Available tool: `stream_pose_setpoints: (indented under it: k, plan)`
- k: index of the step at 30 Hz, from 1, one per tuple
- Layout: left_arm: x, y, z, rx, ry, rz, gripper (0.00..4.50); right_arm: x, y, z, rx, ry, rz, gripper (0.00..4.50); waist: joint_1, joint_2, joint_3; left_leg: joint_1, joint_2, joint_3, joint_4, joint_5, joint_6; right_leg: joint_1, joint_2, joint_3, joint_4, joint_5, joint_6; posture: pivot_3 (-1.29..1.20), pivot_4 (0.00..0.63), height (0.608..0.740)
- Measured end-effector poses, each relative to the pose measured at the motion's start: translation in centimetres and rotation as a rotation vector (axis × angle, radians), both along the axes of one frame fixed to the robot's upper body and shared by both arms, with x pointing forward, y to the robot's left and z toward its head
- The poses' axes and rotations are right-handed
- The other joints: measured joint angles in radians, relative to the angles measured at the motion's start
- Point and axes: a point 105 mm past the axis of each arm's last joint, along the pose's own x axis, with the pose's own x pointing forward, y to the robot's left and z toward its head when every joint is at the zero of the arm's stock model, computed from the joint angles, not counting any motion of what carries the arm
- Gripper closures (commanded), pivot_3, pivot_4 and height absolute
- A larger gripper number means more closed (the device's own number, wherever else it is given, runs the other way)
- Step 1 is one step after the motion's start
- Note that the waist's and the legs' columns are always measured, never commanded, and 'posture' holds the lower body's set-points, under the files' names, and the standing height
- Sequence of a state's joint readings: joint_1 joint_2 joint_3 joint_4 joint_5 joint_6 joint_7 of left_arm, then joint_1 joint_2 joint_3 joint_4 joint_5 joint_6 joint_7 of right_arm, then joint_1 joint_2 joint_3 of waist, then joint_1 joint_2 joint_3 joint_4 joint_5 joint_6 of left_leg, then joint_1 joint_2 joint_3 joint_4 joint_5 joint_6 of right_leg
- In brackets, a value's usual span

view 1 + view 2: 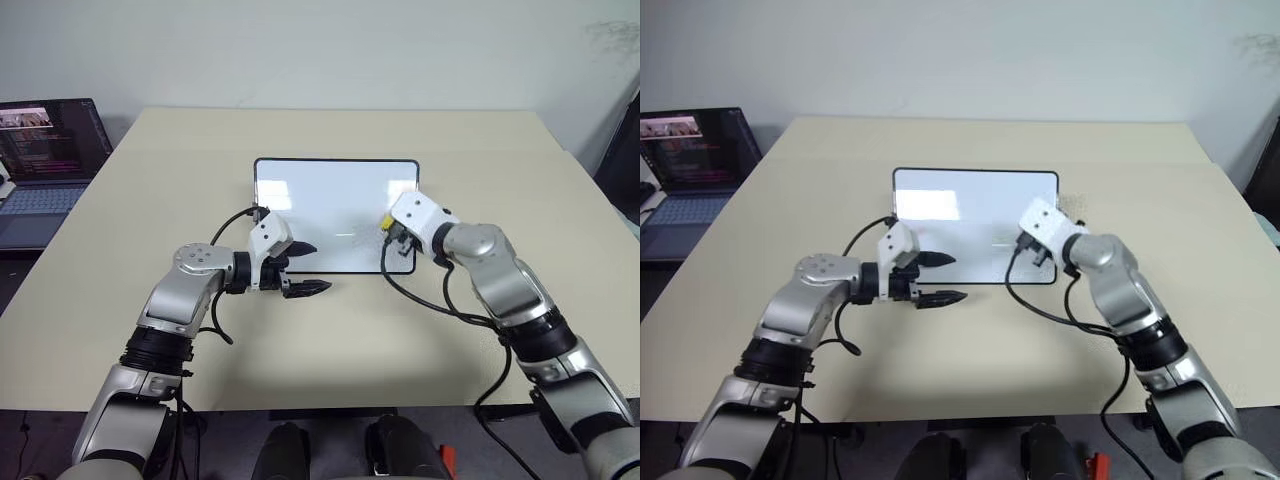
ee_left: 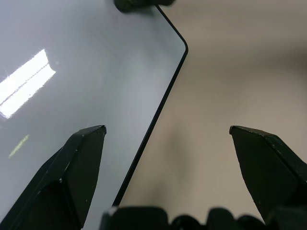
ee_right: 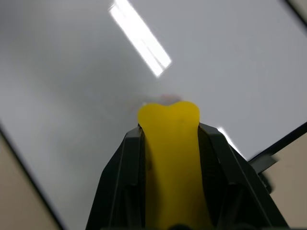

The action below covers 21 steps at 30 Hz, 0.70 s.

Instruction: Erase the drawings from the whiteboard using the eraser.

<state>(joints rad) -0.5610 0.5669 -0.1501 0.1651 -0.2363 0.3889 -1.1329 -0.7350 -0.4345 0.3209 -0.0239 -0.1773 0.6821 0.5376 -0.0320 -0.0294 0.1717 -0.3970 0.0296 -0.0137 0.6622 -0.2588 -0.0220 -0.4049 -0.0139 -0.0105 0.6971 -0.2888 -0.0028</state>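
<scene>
We've got the eraser [image 3: 169, 158] pinched tight in our right claw [image 3: 169, 125], whiteboard [image 1: 300, 190] just beneath; left claw [image 1: 300, 268] gapes empty. Press flat, sweep slowly.

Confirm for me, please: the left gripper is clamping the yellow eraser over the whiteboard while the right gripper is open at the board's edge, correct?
Sides are swapped. The right gripper clamps the eraser over the whiteboard, per the right wrist view; the left gripper is open at its edge.
</scene>
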Motion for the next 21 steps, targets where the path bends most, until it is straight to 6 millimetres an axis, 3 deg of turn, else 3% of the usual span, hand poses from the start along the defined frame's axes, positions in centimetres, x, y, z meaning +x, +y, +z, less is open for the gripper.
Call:
stream_pose_setpoints:
  k: [5, 11, 21]
  plan:
    - [0.0, 0.0, 0.0, 0.000, 0.001, -0.001, 0.00, -0.2, 1.4, 0.3, 0.032, 0.001, 0.034, 3.36, 0.003, 0.000, 0.000, -0.003, 0.000, 0.000, -0.001, 0.000, 0.000, -0.001, -0.001, -0.001, -0.004, 0.000, 0.000, 0.00, 0.150, 0.740]
    - [0.0, 0.1, 0.0, 0.003, 0.002, -0.002, 0.00, -2.7, 2.5, -3.0, -0.042, 0.137, 0.148, 3.36, 0.001, 0.000, 0.000, -0.003, -0.001, 0.000, -0.001, -0.001, 0.000, 0.000, -0.002, -0.001, -0.006, 0.000, 0.001, 0.00, 0.150, 0.740]
    - [-0.1, 0.1, 0.0, 0.003, 0.004, -0.007, 0.00, -0.4, 0.7, -0.4, -0.004, 0.005, 0.020, 3.36, 0.002, 0.000, 0.000, -0.002, -0.001, 0.000, -0.001, 0.000, 0.000, 0.000, -0.002, -0.001, -0.002, 0.000, 0.001, 0.00, 0.150, 0.740]
